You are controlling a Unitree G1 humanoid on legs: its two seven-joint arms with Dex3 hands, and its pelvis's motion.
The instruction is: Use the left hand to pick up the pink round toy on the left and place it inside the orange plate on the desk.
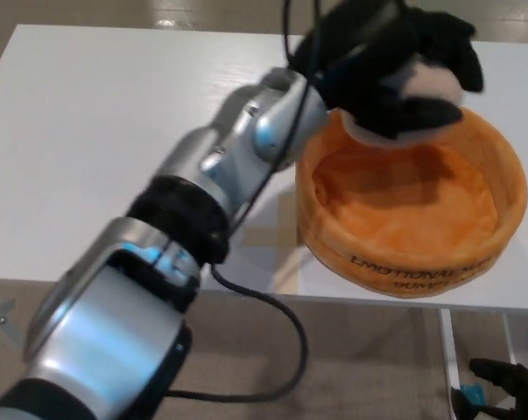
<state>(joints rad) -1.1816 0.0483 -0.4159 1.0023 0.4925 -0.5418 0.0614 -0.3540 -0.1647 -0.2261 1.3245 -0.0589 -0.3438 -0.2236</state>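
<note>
From the head view, a white rectangular counter (88, 131) is standing over a beige floor (369, 367), and a strip of tan tape is showing on it just left of the soft orange round fabric plate (404, 236). Black lettering on the plate's front wall is reading "EMOTIONAL" with a blurred second line beneath. The left hand (395, 66) is hovering above the plate's far rim, its black fingers (447, 48) wrapping the pink round toy (425, 83). The right hand (509, 385) is hanging below the counter, fingers spread.
</note>
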